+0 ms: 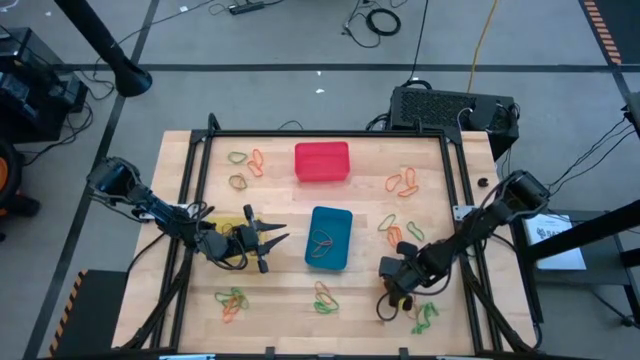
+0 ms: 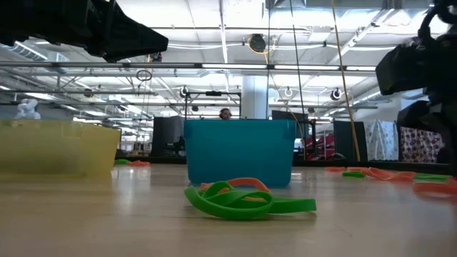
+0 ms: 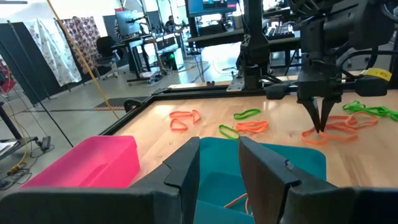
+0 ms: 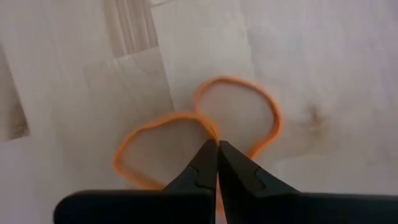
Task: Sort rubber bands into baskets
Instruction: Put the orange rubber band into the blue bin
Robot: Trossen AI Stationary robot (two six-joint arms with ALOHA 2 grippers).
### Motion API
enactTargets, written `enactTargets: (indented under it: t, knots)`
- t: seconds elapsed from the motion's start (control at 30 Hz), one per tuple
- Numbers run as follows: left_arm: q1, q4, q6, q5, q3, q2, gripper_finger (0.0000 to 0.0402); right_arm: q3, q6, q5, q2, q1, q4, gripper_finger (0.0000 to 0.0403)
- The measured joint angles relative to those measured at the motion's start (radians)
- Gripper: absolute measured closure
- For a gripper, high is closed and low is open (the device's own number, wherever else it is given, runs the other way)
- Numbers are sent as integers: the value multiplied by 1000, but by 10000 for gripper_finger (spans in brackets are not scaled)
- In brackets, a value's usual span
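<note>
On the wooden table (image 1: 300,300) seen from above stand three baskets: a red basket (image 1: 322,162) toward the far side, a blue basket (image 1: 330,238) at the centre, and a yellow basket (image 1: 228,225) mostly hidden under the left gripper (image 1: 275,240), whose fingers stand apart with nothing between them, pointing at the blue one. Rubber bands lie in about seven loose clusters around the baskets, orange and green mixed, and a few orange loops (image 1: 322,243) lie inside the blue basket. The right gripper (image 1: 383,303) is down at the table on the near right, just beside a green cluster (image 1: 426,316). From table height, two baskets show, the yellow one (image 2: 57,146) on the left and the blue one (image 2: 240,151) at the middle, with one tangle of green and orange bands (image 2: 246,199) lying in front of the blue basket and more bands (image 2: 389,173) strewn farther off. The left wrist view looks past its own two parted fingers (image 3: 267,171) over the blue basket (image 3: 214,186) and the red basket (image 3: 87,162), and across the table the right gripper (image 3: 321,121) stands point-down with its tips on an orange band (image 3: 333,132). In the right wrist view the two fingers (image 4: 239,171) are pressed together on an orange band (image 4: 202,134) pinched into two lobes, which lies flat on the wood.
</note>
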Motion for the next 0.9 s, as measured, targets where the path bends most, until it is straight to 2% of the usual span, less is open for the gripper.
enactTargets:
  t: [0.1,0.23,0.6,0.77,0.9]
  knots:
    - [0,0,0,0,0,0,284,9,0,-43,0,-9,-11,401]
    - [0,0,0,0,0,0,284,58,-21,-40,0,-10,-56,402]
    - [0,0,0,0,0,0,284,243,-204,92,0,-26,-121,403]
    - [0,0,0,0,0,0,284,282,-246,84,0,-41,-123,403]
    - [0,-15,0,0,0,0,284,285,-175,15,0,-32,-189,403]
